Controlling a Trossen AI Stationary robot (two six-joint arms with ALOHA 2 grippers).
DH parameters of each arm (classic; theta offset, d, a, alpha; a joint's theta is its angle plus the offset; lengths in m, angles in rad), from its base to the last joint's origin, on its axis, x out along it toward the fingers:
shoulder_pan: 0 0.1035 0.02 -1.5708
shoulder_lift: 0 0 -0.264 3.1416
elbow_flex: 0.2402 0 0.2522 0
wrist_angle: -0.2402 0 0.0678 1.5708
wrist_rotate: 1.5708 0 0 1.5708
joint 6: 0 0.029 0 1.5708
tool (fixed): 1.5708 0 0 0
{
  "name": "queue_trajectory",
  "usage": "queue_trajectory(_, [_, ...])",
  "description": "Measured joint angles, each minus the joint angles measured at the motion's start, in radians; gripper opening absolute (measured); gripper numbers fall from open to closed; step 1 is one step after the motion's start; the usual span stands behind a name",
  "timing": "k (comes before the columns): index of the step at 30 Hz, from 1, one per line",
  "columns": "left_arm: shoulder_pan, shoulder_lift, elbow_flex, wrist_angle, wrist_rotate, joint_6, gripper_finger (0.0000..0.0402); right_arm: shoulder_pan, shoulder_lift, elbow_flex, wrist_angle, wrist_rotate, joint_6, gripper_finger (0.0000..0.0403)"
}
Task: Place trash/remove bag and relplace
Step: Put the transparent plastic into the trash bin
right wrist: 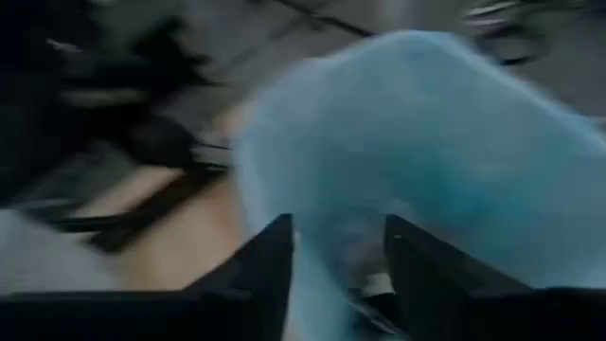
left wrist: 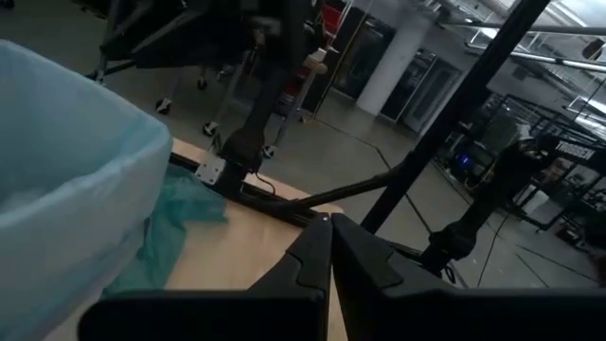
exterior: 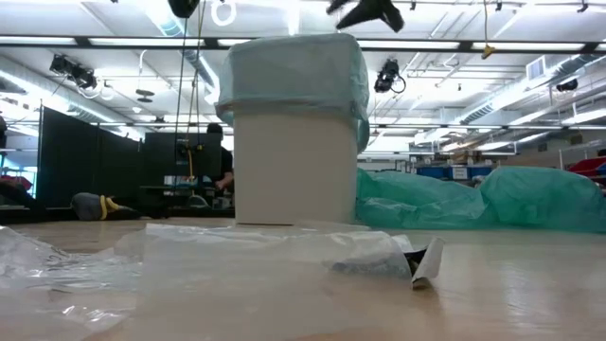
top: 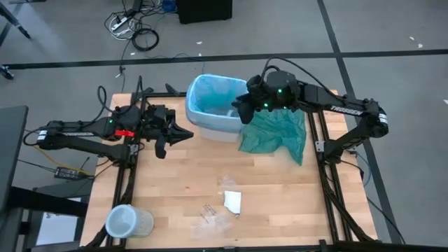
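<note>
The right gripper (top: 241, 110) hangs over the 3 o'clock rim of the white bin (top: 210, 126), its 2 fingers (right wrist: 275, 265) spread apart with nothing between them, pointing down into the light-blue bag (top: 210, 98) that lines the bin. The bin stands at the table's (top: 168, 189) 12 o'clock edge. A teal-green plastic bag (top: 276, 133) lies crumpled on the wood at the bin's 3 o'clock side, touching it. The left gripper (top: 183, 134) waits at the bin's 9 o'clock side, its fingers (left wrist: 312, 260) pressed together and empty. Trash remains on the table toward 6 o'clock: a white paper scrap (top: 233, 201) and clear plastic bits (top: 210, 213). A clear plastic cup (top: 128, 222) stands upright at the 7 o'clock corner.
</note>
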Motion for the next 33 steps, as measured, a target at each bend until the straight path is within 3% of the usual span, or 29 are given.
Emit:
queue_trajectory(4, [-0.002, 0.000, 0.000, -0.046, 0.000, 0.000, 0.0021, 0.066, 0.001, 0.000, 0.046, -0.232, 0.088, 0.0204])
queue_trajectory(6, [-0.005, 0.000, 0.000, -0.071, 0.000, 0.000, 0.0021, 0.154, 0.016, -0.015, 0.006, -0.272, 0.107, 0.0206])
queue_trajectory(9, [-0.005, 0.000, 0.000, -0.086, -0.001, 0.000, 0.0021, 0.296, 0.062, -0.061, -0.113, -0.234, 0.126, 0.0195])
queue_trajectory(16, [-0.005, 0.001, 0.000, -0.092, -0.028, 0.001, 0.0021, 0.523, 0.264, -0.128, -0.136, -0.088, 0.194, 0.0186])
queue_trajectory(23, [-0.005, 0.001, 0.000, -0.092, -0.049, 0.001, 0.0021, 0.481, 0.344, -0.127, -0.045, -0.078, 0.196, 0.0188])
queue_trajectory(28, [-0.005, 0.001, 0.000, -0.093, -0.051, 0.000, 0.0021, 0.431, 0.353, -0.127, -0.114, -0.012, 0.144, 0.0176])
queue_trajectory(33, [-0.005, 0.001, 0.000, -0.108, -0.051, 0.002, 0.0021, 0.428, 0.427, -0.127, -0.118, -0.030, 0.138, 0.0170])
